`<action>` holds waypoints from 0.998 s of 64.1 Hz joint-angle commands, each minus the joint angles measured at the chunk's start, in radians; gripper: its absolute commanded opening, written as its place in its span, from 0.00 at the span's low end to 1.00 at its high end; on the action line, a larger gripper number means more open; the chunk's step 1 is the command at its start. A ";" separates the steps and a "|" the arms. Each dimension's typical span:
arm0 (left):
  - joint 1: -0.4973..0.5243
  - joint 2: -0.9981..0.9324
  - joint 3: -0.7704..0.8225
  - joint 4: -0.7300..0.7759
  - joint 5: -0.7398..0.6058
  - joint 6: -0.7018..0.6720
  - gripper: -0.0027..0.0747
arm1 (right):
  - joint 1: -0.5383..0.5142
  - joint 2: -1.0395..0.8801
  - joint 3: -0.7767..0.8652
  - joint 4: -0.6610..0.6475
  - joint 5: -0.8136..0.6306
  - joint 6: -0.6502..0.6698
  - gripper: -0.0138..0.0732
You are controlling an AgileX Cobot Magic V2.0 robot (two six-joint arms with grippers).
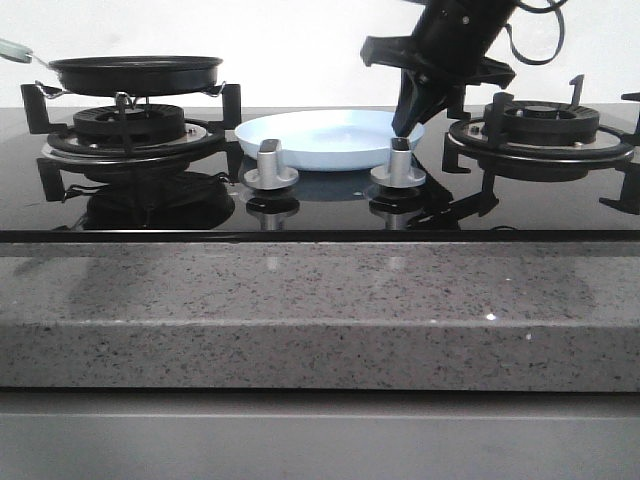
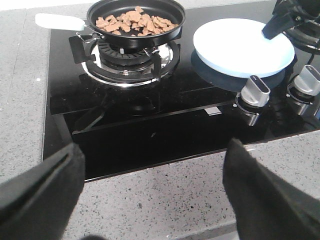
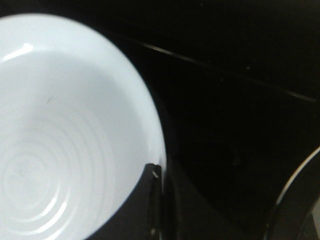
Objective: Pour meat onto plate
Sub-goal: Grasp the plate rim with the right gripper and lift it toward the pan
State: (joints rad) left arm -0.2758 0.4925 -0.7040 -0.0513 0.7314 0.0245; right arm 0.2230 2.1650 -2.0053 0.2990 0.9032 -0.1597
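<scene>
The meat [image 2: 135, 21] is a loose heap of tan pieces in a black frying pan [image 2: 107, 12] on the left burner; in the front view the pan [image 1: 135, 70] hides it. The pale-blue plate [image 1: 300, 150] lies empty on the hob between the burners and also shows in the left wrist view [image 2: 235, 52] and the right wrist view [image 3: 60, 125]. My right gripper [image 1: 405, 122] is at the plate's right rim, its jaws closed on the rim [image 3: 159, 172]. My left gripper [image 2: 155, 145] is open and empty above the stone counter's front, out of the front view.
The pan's pale handle [image 2: 57, 21] points to the left. Two metal knobs [image 1: 270, 165] [image 1: 398, 165] stand just in front of the plate. A bare burner grate [image 1: 540, 125] is on the right. A speckled stone counter [image 1: 320, 310] runs along the front.
</scene>
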 commanded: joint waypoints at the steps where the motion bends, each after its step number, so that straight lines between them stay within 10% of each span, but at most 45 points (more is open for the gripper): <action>1: -0.006 0.011 -0.027 -0.007 -0.077 0.000 0.76 | -0.005 -0.050 -0.026 -0.026 -0.047 -0.011 0.02; 29: -0.006 0.011 -0.027 -0.006 -0.084 0.000 0.76 | -0.006 -0.208 -0.009 -0.026 -0.033 0.044 0.02; 64: -0.006 0.011 -0.027 -0.006 -0.153 0.000 0.76 | 0.049 -0.627 0.642 0.163 -0.229 -0.114 0.02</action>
State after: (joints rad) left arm -0.2758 0.4925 -0.7040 -0.0513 0.6698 0.0245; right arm 0.2702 1.6113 -1.3945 0.3963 0.7580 -0.2442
